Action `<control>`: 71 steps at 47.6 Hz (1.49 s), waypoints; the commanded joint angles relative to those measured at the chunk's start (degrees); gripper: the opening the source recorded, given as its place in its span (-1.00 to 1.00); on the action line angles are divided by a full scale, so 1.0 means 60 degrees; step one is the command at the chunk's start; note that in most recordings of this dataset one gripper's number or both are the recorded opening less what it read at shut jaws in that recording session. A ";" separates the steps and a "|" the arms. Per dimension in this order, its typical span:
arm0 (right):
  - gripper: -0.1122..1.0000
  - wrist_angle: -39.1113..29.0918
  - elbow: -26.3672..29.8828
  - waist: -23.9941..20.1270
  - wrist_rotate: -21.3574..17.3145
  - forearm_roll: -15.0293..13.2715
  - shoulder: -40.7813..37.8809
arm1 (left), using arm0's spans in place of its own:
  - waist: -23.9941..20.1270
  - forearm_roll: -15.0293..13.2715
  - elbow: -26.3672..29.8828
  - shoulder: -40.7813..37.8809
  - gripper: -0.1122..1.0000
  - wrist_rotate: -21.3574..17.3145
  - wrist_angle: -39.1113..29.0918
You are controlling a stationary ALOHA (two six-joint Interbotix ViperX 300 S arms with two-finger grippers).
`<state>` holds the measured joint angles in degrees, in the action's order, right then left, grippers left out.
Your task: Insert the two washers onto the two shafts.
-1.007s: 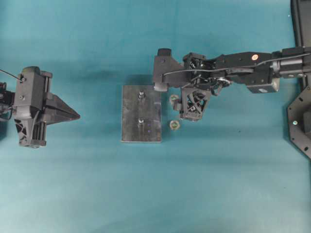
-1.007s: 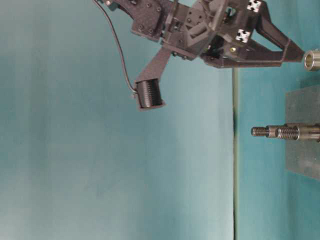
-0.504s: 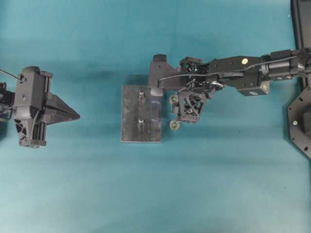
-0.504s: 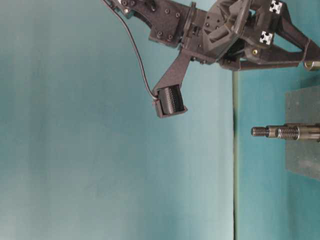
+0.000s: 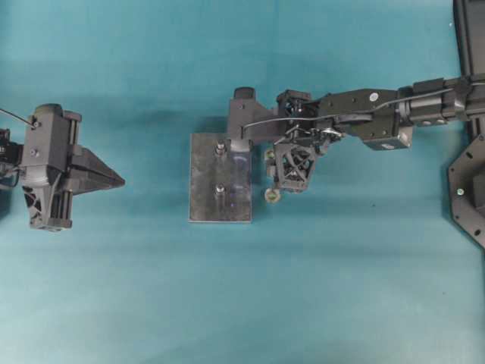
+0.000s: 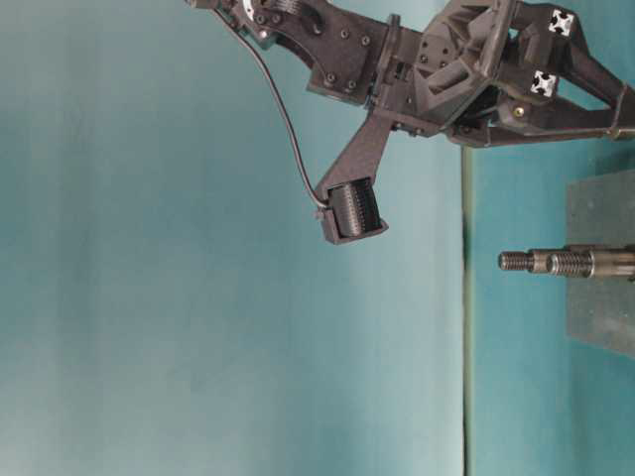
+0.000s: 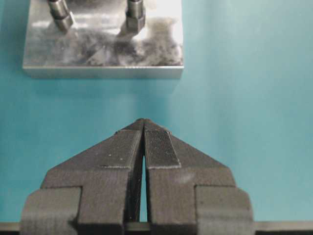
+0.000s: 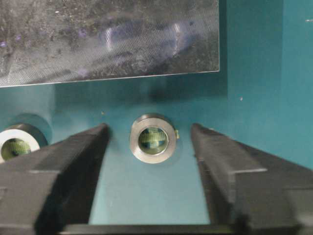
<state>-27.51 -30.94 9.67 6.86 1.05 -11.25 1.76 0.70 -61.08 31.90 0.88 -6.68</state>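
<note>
My right tool [image 8: 151, 147] sits low on the counter [image 8: 254, 98], jaws apart, straddling the washer [image 8: 152, 138] just right of the plate [image 8: 107, 34]. Best close squarely, centred. Left tool [image 7: 143, 128] together.

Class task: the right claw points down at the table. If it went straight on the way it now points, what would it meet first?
Most likely the washer lying flat on the teal table, between the two fingers of the right claw, beside the metal plate. The fingers would probably reach the table on either side of it, though depth is unclear.
</note>
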 commanded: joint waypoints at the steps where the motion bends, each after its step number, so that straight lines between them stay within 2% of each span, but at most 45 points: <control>1: 0.30 -0.0029 0.0176 -0.0029 0.0059 -0.0015 0.0161 | 0.0015 0.0029 0.0176 0.0029 -0.80 0.0000 0.0044; 11: -0.10 -0.0293 0.0190 0.0073 0.0015 -0.0015 0.0132 | 0.0029 0.0029 0.0176 0.0029 -0.80 0.0000 0.0044; 15: -0.19 -0.0322 0.0205 0.0132 -0.0029 -0.0015 0.0146 | 0.0015 0.0029 0.0176 0.0029 -0.80 0.0000 0.0044; 31: -0.19 -0.0586 0.0732 0.0117 -0.0073 -0.0015 0.0469 | 0.0015 0.0029 0.0190 0.0029 -0.80 0.0015 0.0088; 43: -0.19 -0.1831 0.1992 -0.0176 -0.0059 0.0000 0.0645 | 0.0029 0.0029 0.0176 0.0044 -0.80 0.0015 0.0088; 55: -0.19 -0.2505 0.3223 -0.0410 -0.0044 -0.0029 0.0469 | 0.0015 0.0029 0.0132 0.0029 -0.80 0.0015 0.0103; 64: -0.19 -0.2827 0.3765 -0.0425 -0.0044 -0.0454 0.0190 | 0.0015 0.0029 0.0132 0.0029 -0.80 0.0015 0.0103; 71: -0.19 -0.2959 0.4043 -0.0483 -0.0044 -0.0483 -0.0088 | 0.0015 0.0029 0.0132 0.0029 -0.80 0.0015 0.0117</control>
<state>-45.00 -8.79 7.21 6.77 -1.76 -12.13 1.76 0.70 -61.08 31.90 0.88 -6.50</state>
